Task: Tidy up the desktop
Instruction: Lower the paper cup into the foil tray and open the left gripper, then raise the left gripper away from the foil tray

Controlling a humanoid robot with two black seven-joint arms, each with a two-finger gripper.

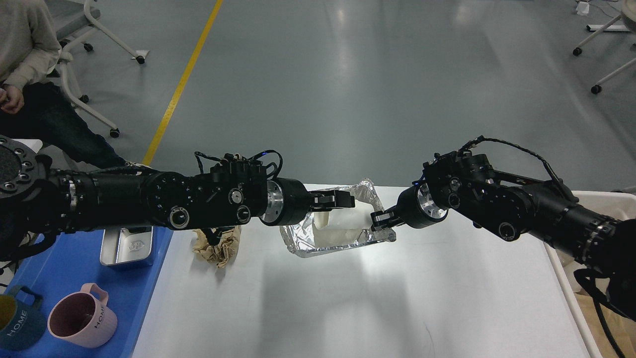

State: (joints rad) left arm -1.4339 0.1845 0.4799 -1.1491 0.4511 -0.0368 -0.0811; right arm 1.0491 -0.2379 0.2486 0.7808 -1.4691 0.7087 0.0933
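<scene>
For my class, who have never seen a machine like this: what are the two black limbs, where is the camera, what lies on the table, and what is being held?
The camera sits in a humanoid robot's head, looking forward and down, so the two black limbs are its own arms. The left gripper holds a white paper cup lowered into a foil tray. The right gripper pinches the foil tray's right rim, its jaws closed on it. The tray sits on the white desktop, beside a crumpled brown paper. At the left a blue tray carries a steel dish, a pink mug and a dark blue mug. A beige bin stands at the right.
</scene>
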